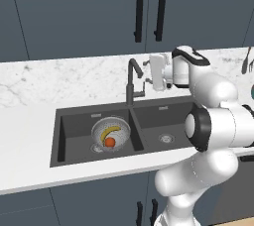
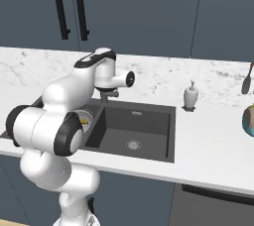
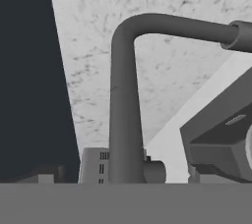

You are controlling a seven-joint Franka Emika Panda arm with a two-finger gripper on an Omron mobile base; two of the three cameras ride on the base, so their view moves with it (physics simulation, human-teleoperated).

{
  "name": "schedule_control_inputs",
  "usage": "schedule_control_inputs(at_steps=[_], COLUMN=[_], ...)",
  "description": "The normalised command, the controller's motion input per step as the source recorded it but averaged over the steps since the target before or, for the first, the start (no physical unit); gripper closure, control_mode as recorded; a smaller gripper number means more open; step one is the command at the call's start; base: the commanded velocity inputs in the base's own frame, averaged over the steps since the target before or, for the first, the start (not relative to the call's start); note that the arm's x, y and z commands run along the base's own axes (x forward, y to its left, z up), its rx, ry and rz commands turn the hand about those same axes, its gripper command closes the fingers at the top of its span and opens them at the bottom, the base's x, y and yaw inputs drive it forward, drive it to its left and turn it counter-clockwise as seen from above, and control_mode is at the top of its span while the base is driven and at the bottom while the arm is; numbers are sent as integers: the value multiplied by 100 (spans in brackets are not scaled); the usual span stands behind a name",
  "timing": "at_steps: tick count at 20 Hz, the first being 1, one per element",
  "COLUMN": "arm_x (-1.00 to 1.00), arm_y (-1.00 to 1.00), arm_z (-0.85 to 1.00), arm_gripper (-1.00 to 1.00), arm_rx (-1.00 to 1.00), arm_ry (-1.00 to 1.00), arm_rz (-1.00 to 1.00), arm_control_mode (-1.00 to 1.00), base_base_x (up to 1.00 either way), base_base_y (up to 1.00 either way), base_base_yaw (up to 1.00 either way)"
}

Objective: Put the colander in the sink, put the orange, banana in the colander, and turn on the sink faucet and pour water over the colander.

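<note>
The silver colander sits in the left basin of the dark sink. In it lie the yellow banana and the orange. The slim dark sink faucet rises behind the divider, its spout bent toward the basins. My gripper hovers just right of the faucet at spout height, pointing left at it, open with nothing held. The hand view shows the faucet very close, with its small lever low at the base. In the right base view my arm hides most of the colander.
A white soap dispenser stands on the marble counter to the right of the right basin. A dark utensil and a bowl's edge are at the far right. Dark cabinets with black handles hang above.
</note>
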Motion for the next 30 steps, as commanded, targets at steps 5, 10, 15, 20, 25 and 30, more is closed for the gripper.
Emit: schedule_control_inputs(at_steps=[5,10,15,20,25,30], arm_x=[0,17,36,31,30,40], arm_y=[48,30,19,29,48,33], arm_z=[0,-6,-20,-25,-29,-27], arm_gripper=[-100,-100,-100,-100,-100,-100], arm_rx=[0,0,0,0,-1,0], arm_ry=[-10,-1,0,-5,-4,0], arm_rz=[0,0,0,-2,-7,-7], arm_control_mode=[-100,-100,-100,-100,-100,-100], base_base_x=[0,0,0,0,0,0], base_base_y=[0,0,0,0,0,0], base_base_yaw=[0,0,0,0,0,0])
